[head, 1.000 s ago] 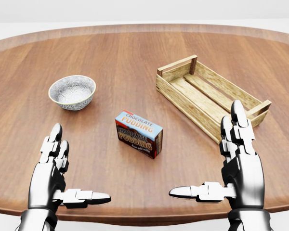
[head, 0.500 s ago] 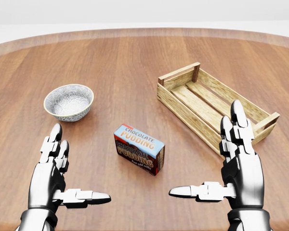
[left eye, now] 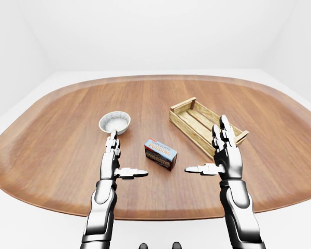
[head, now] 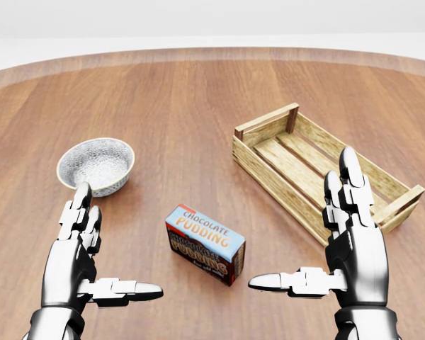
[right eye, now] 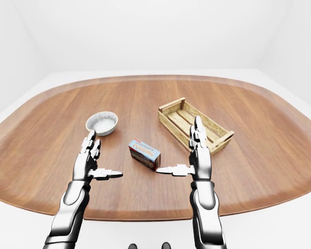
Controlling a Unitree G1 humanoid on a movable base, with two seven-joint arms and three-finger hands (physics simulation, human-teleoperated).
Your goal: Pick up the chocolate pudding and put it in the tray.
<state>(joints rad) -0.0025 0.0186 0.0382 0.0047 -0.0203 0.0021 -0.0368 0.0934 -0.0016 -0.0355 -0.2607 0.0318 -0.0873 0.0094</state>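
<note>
Chocolate pudding box (head: 205,243) is lying on the wooden table (head: 198,106), between the 2 hands, touching neither. Wooden tray (head: 319,170) is sitting up and right of it in the head view, apart from it. Speckled bowl (head: 95,164) is sitting up and left. Left hand (head: 85,265) and right hand (head: 340,248) are both hovering with fingers spread, thumbs pointing inward, gripping nothing.

Pudding box (left eye: 160,153): lying on the table (left eye: 57,140) — between both hands.
Left hand (left eye: 114,161): hovering, fingers spread.
Right hand (left eye: 224,153): hovering, fingers spread — overlapping the tray (left eye: 197,120).
Bowl (left eye: 114,122): sitting left of the tray.
</note>
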